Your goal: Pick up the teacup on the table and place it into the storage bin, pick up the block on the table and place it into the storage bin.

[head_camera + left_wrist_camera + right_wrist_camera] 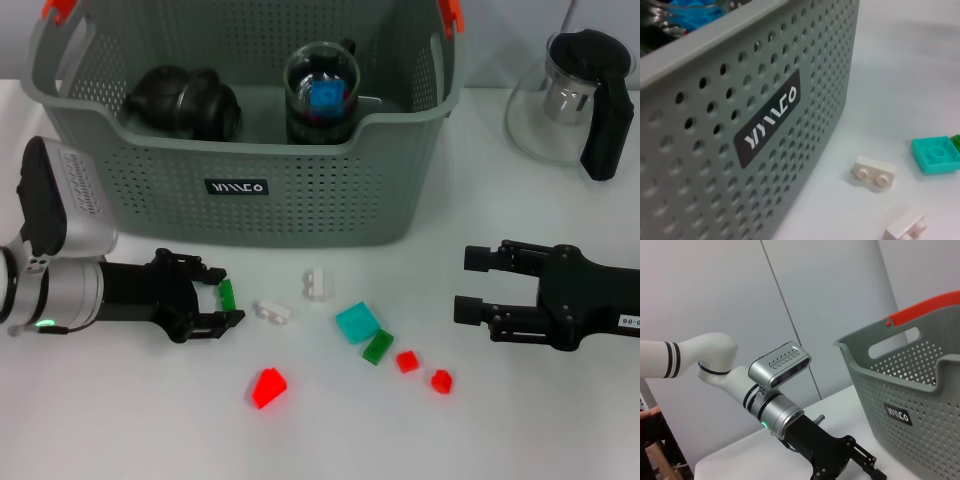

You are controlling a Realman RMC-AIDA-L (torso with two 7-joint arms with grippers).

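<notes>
1. The left gripper lies low over the white table, just in front of the storage bin; its fingers are partly open around a small green block.
2. The right gripper hangs above the table's right side, fingers spread with nothing between them.
3. Inside the bin stands a glass teacup holding a blue block; a black teapot lies beside it.
4. Loose on the table: two white bricks, a teal plate, another green piece, three red pieces; a glass pitcher stands far right.
</notes>
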